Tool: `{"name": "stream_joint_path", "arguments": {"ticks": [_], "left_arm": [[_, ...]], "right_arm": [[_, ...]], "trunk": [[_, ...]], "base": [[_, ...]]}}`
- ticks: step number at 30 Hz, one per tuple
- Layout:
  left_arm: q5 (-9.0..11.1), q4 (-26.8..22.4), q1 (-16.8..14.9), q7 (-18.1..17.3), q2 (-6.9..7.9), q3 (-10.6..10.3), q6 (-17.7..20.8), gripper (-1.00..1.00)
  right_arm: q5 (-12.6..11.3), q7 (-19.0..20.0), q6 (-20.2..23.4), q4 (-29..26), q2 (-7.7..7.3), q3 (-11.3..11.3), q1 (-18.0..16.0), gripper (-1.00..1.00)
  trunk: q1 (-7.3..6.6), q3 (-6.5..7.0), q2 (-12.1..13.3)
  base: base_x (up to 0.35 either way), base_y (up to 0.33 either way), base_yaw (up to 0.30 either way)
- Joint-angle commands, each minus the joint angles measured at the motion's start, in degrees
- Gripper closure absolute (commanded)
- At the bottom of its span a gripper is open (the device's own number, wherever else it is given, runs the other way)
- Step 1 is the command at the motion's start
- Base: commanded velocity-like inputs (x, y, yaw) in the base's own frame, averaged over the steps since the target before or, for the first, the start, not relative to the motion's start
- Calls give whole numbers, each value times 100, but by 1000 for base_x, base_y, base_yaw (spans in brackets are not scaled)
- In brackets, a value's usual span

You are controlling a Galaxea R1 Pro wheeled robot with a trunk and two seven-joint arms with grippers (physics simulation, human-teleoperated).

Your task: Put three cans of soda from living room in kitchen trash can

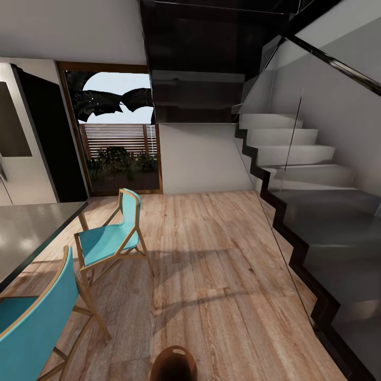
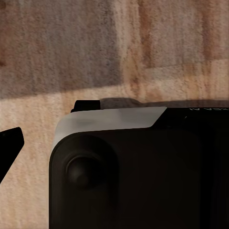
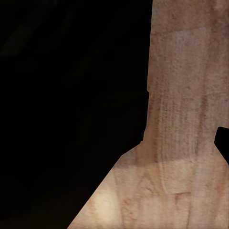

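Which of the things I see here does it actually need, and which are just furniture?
Needed:
- tash can, on the wood floor at the near edge
- fridge, marking the kitchen

Just there:
- two blue chairs
- grey table
- staircase
- glass door

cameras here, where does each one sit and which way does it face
Head view: on the robot's head, facing forward and down over wood floor, turquoise chairs, staircase, trash can rim.
Left wrist view: on the left arm, looking down at floor past the robot's dark body.
Right wrist view: on the right arm, facing floor beside a black robot part.
All three share the floor.
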Motion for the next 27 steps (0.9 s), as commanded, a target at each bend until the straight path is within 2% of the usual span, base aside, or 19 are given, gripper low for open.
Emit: {"name": "stream_joint_path", "arguments": {"ticks": [1,27], "left_arm": [[0,0,0,0,0,0,0,-100],[0,0,0,0,0,0,0,-100]], "right_arm": [[0,0,0,0,0,0,0,-100],[0,0,0,0,0,0,0,-100]], "trunk": [[0,0,0],[0,0,0]], "base": [[0,0,0],[0,0,0]]}}
